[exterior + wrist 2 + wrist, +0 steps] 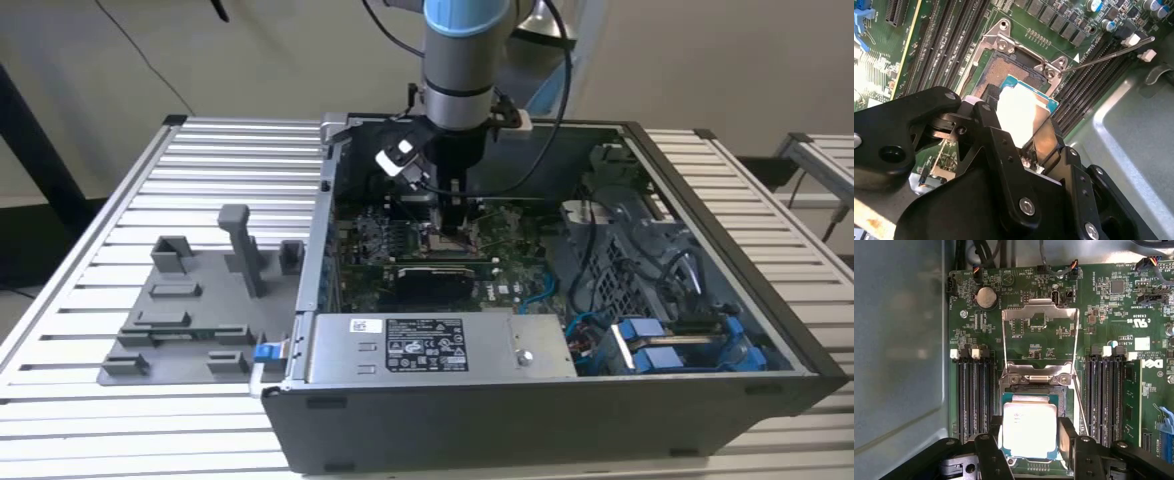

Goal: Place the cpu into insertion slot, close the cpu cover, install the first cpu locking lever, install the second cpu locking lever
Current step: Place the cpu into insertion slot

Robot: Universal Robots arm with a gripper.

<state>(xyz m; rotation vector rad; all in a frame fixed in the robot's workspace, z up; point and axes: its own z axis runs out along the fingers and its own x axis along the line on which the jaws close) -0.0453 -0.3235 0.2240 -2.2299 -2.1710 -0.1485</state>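
Silvery cpu (pixel 1029 427), clamped in my gripper (pixel 1030 439), hangs just over the slot (pixel 1004 69), unseated; cover (pixel 1039 308) up, lever (pixel 1104 54) unlatched.

- Wall (pixel 694 60): plain, pale beige, evenly lit.
- Table (pixel 200 170): silvery slatted metal top.
- Second slatted table (pixel 817 158): at the exterior view's right, standing apart.

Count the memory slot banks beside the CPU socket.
2. One memory bank runs along one side of the insertion slot, the other bank along the opposite side. The tool, gripping the cpu over the slot, hides both banks' near ends.
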